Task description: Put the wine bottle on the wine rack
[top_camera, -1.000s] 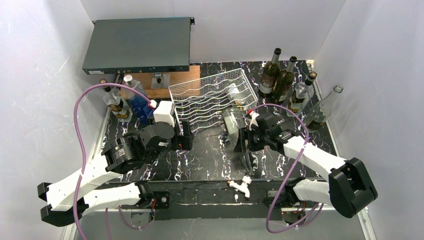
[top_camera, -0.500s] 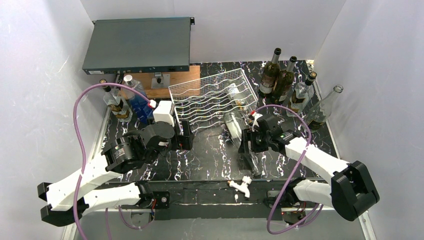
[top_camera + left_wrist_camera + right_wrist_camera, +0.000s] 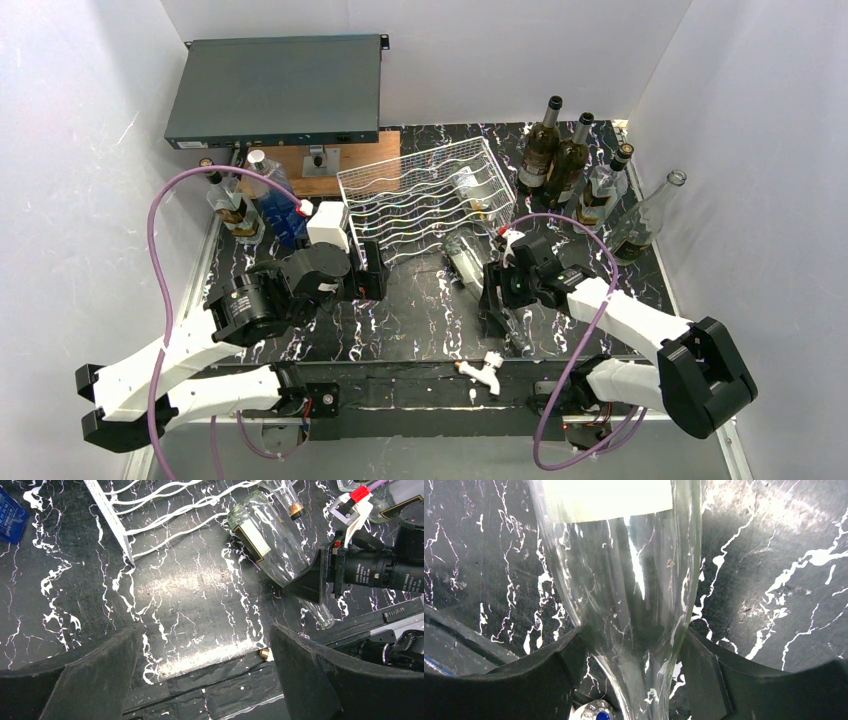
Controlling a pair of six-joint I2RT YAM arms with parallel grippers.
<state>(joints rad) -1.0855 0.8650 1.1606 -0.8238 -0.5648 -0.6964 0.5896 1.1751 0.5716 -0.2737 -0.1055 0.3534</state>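
A clear wine bottle with a pale label lies on the black marbled table just in front of the white wire wine rack, with its neck pointing toward the near edge. My right gripper is shut on the bottle's shoulder. In the right wrist view the glass fills the gap between both fingers of the right gripper. My left gripper is open and empty, left of the bottle, near the rack's front corner. The left wrist view shows the left gripper, the bottle and the rack's corner.
One bottle lies in the rack. A dark grey flat metal box sits at the back left on a wooden board. Several bottles stand at the back right, and more stand at the left beside a white box.
My right gripper has shifted slightly toward the near right with the bottle, whose neck has swung right and whose base has moved a little away from the rack. The left arm has not moved.
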